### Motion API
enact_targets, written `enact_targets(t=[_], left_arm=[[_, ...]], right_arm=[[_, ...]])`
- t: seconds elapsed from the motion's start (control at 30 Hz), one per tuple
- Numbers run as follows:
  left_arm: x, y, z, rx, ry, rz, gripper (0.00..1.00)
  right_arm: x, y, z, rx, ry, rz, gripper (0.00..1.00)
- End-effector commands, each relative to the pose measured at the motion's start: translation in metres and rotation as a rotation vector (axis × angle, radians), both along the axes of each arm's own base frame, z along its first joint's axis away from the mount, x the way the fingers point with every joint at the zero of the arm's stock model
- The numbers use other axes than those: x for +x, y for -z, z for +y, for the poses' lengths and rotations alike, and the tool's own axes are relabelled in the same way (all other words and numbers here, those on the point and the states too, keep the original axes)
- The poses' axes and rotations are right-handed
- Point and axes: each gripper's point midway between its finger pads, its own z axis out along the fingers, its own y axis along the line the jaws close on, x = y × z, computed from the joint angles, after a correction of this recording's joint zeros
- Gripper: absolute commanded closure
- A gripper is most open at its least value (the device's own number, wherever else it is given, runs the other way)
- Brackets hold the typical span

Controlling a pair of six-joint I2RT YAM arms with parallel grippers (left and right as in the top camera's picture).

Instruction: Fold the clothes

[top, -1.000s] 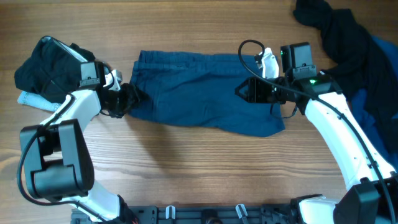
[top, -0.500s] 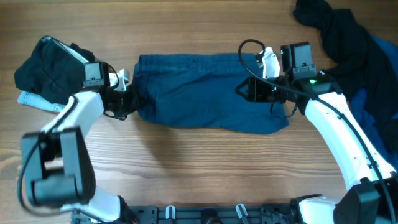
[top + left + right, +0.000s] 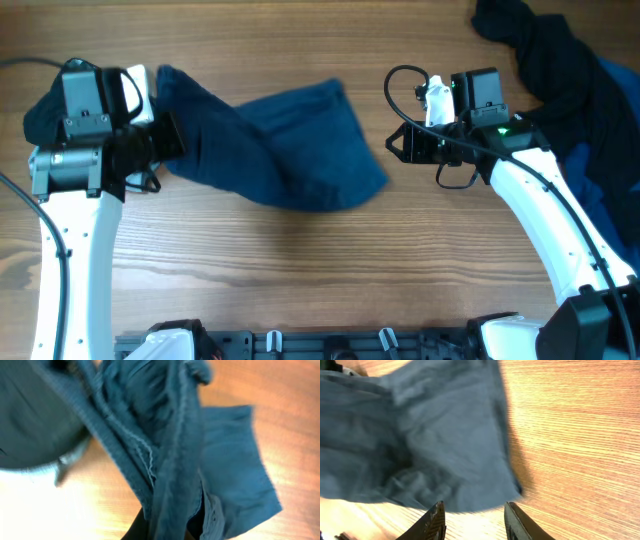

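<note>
The dark navy shorts (image 3: 285, 150) hang bunched from their left end and trail down to the right onto the wooden table (image 3: 300, 280). My left gripper (image 3: 165, 140) is shut on that left end, with cloth draped over its fingers. In the left wrist view the shorts (image 3: 175, 450) fill the middle, seams running down toward the hidden jaws. My right gripper (image 3: 395, 145) stands open and empty just right of the shorts' far edge. The right wrist view shows the cloth (image 3: 435, 435) ahead of the right gripper (image 3: 475, 510), with bare wood between the fingertips.
A heap of black clothes (image 3: 550, 55) and a royal-blue piece (image 3: 612, 150) lies at the back right, beside the right arm. Another black garment (image 3: 40, 115) sits at the far left under the left arm.
My left gripper shut on the shorts' left edge, then rose and pulled left. The shorts bunched up and slid out from under the right gripper, which stayed where it was.
</note>
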Motion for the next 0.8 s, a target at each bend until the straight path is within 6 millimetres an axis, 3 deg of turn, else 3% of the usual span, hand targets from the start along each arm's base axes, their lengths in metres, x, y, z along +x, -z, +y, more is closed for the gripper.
enact_targets(t=[0.0,0.07,0.2,0.27,0.37,0.43,0.57,0.7,0.77], left_arm=[[0.014,-0.041,-0.008,0.123,0.027,-0.109,0.96],[0.017,-0.032,-0.022,0.141,0.065,-0.076,0.96],[0.012,0.007,-0.038,0.169,0.118,0.08,0.96],[0.008,0.02,-0.039,0.172,0.123,0.14,0.96],[0.002,0.024,-0.038,0.173,0.123,0.173,0.96],[-0.003,0.025,-0.037,0.174,0.124,0.19,0.96],[-0.011,0.028,-0.037,0.173,0.129,0.222,0.96],[-0.012,0.028,-0.038,0.152,0.111,0.225,0.96],[-0.014,0.02,-0.053,0.078,0.155,0.2,0.96]], right_arm=[[0.0,0.008,-0.004,-0.031,0.01,0.013,0.61],[0.001,0.007,-0.003,-0.024,0.01,0.011,0.6],[0.011,-0.001,0.009,0.035,-0.022,-0.038,0.63],[0.021,-0.006,0.022,0.101,-0.061,-0.08,0.85],[0.024,-0.019,0.066,0.317,-0.232,-0.126,0.96],[0.025,-0.02,0.096,0.458,-0.263,-0.073,0.96],[0.021,0.007,0.154,0.552,-0.292,0.033,0.96],[-0.011,0.034,0.218,0.589,-0.372,0.124,0.96],[-0.029,0.054,0.248,0.571,-0.397,0.15,0.96]])
